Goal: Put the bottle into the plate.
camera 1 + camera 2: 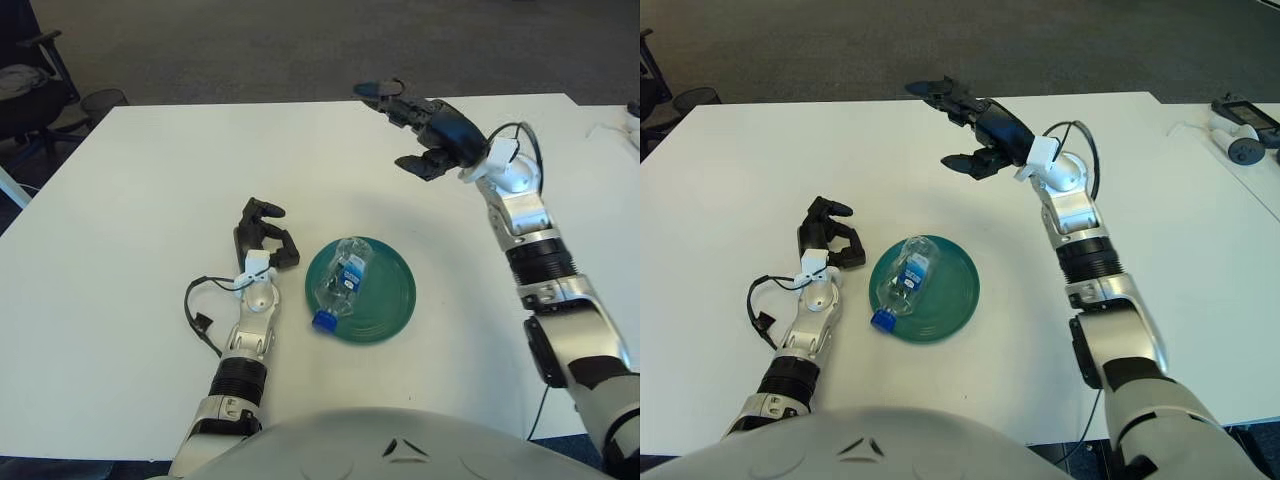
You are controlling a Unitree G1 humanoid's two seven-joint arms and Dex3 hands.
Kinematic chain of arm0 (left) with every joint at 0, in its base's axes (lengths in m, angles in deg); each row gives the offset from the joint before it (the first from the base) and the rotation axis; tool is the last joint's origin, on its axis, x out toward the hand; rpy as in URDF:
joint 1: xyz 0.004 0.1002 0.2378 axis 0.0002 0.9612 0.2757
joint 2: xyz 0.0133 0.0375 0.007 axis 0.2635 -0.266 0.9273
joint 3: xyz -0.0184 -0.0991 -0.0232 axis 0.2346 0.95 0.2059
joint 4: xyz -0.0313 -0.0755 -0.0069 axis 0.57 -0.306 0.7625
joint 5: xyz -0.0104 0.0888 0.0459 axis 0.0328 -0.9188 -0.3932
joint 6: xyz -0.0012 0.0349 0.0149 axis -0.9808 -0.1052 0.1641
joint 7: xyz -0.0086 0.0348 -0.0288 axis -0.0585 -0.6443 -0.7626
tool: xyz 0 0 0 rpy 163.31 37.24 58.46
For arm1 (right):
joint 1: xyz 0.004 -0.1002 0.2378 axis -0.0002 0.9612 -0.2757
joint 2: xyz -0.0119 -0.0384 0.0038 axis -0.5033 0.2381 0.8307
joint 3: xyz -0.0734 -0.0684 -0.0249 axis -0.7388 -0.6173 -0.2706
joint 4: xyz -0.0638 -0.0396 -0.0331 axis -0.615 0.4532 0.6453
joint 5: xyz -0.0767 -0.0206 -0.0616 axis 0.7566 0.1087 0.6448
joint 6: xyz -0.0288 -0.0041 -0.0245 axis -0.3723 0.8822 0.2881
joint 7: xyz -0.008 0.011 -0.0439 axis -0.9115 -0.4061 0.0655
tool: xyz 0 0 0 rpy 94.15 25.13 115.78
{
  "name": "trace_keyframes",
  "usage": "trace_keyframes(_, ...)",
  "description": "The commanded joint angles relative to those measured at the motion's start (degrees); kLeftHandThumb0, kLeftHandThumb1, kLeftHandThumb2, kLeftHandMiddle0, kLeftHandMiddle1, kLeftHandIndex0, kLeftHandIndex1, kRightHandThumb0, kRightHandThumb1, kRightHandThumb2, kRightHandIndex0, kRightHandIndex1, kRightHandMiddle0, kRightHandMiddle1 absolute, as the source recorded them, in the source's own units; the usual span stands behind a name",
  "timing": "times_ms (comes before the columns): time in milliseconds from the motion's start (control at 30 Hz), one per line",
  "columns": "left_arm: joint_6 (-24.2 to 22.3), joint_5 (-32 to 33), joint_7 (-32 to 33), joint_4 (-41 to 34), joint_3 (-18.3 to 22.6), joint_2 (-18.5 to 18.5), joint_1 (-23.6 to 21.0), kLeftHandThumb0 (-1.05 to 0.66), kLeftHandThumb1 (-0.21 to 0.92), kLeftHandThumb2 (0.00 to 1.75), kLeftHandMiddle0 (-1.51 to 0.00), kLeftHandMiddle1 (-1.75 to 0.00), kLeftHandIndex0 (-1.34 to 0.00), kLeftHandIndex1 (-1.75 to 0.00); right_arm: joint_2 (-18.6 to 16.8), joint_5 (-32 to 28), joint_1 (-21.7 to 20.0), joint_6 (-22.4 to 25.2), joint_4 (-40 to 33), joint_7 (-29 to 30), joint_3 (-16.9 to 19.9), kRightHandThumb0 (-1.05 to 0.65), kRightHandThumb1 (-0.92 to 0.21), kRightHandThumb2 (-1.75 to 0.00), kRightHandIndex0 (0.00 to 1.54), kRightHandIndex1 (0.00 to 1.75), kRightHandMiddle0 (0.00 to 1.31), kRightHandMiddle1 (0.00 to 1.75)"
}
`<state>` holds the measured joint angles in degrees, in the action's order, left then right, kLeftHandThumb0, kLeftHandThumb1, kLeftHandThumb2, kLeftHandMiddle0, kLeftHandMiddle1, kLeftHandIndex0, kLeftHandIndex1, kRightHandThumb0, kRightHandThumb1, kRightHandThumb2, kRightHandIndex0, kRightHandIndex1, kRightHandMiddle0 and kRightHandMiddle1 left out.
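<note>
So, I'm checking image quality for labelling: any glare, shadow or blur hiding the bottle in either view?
Left eye view: the bottle lies sharp on the green plate, only small highlights on its clear plastic, soft shadow beneath. Right eye view: same, blue cap crisp; the raised right hand is open, slightly soft-edged; the left hand shows left of the plate.

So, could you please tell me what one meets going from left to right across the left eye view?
Office chair → left hand → bottle, lying on the green plate → right hand, fingers spread, raised above the table's far side.
</note>
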<state>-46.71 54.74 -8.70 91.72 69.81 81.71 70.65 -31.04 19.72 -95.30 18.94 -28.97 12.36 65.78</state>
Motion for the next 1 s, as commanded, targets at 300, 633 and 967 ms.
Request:
trace_keyframes(300,-3.9,0.4,0.6,-0.6,0.7,-0.8,3.3,0.0,-0.05,1.73,-0.87,-1.75,-0.67,-1.75,-9.5,-5.5,4.7,1.7,-2.6,3.8,7.4,-0.72,-0.92,-0.46,0.25,0.05,0.0,0.8)
trace_keyframes(633,-5.0,-0.5,1.1,-2.0,0.4,-0.9,4.0,0.0,-0.04,1.72,-0.86,-1.74,-0.66,-1.75,-14.3,2.3,11.7,1.4,-6.7,16.2,7.9,-0.64,-0.92,-0.63,0.3,0.05,0.0,0.91)
trace_keyframes(967,-5.3,-0.5,0.5,-3.2,0.1,-0.6,4.6,0.0,-0.05,1.73,-0.88,-1.72,-0.67,-1.75,-16.7,3.7,17.8,5.4,-8.8,19.4,6.7,-0.53,-0.92,-0.65,0.34,0.05,0.0,0.99)
